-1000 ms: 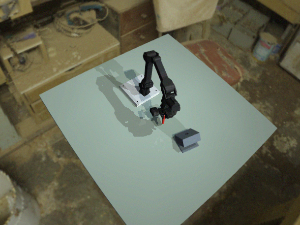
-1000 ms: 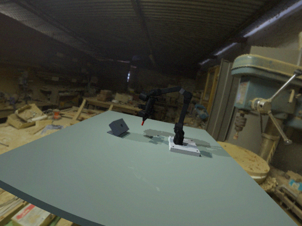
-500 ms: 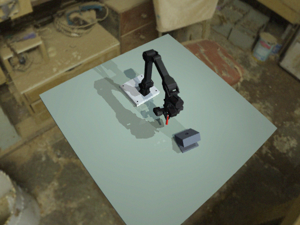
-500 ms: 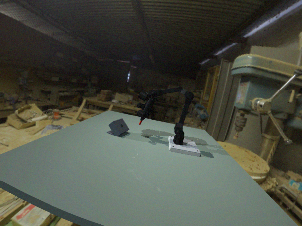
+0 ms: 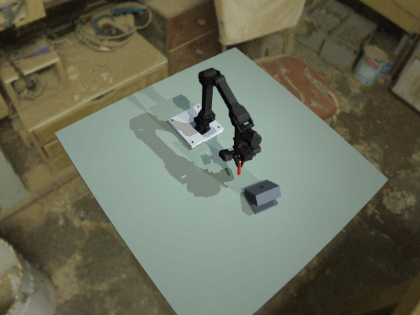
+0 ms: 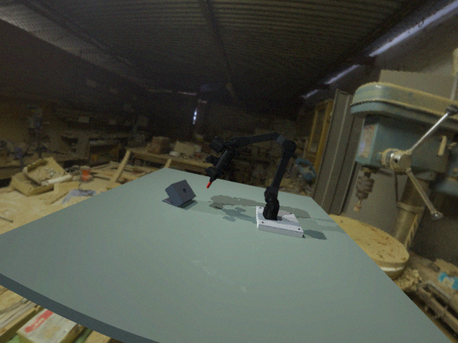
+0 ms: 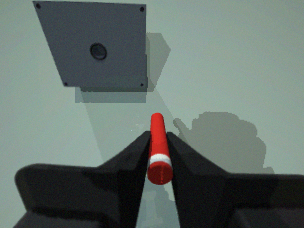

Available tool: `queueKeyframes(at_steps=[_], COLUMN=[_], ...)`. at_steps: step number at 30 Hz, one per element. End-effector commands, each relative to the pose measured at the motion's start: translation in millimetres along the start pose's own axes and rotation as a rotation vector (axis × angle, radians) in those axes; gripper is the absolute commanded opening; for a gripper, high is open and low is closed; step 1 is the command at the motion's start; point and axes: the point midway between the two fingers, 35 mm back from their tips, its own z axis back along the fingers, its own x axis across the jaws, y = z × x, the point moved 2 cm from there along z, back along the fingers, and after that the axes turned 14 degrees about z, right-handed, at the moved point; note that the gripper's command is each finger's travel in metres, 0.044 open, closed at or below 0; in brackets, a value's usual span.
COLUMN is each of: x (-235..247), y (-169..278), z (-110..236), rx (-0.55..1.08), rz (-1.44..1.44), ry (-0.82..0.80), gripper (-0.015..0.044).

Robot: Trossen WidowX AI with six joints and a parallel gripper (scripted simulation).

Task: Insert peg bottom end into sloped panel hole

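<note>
Above the pale grey-green worktop (image 5: 297, 196), between the white base plate (image 5: 195, 127) and the sloped panel (image 5: 262, 191), the black arm holds its gripper (image 5: 238, 160) tilted downward in the air. The jaws are nearly closed and clamped on a round red peg (image 5: 239, 167), one dark finger pressing each side of its shaft.

In the wrist view the peg (image 7: 159, 146) runs up the middle of the picture. A white band circles it near the end that faces the camera, and its rounded far end sticks out past the fingertips. The gripper (image 7: 158, 136) touches nothing else, and the peg hangs well off the worktop (image 7: 240, 44) with its shadow lying to the right.

The sloped panel (image 7: 97, 44) sits in the upper left of the wrist view, a dark grey square face with a small screw dot at each corner and a single round hole (image 7: 98, 51) near its centre. The peg's far end is still apart from the panel and points to the right of the hole rather than at it.

From the exterior view the gripper (image 6: 212, 175) hangs just right of the sloped panel (image 6: 179, 193) and higher than it, the red peg (image 6: 209, 184) slanting down and to the left toward the panel's face, with a clear gap between them.
</note>
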Motion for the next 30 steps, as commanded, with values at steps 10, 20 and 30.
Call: queueKeyframes(at_steps=[10,20,30], x=[15,28,41], y=[-9,-16,-22], z=[3,8,13], rx=[-0.083,-0.152,-0.221], rz=[0.004,0.008,0.009], ry=[0.010,0.011,0.006], gripper=[0.0000,0.0000,0.0000])
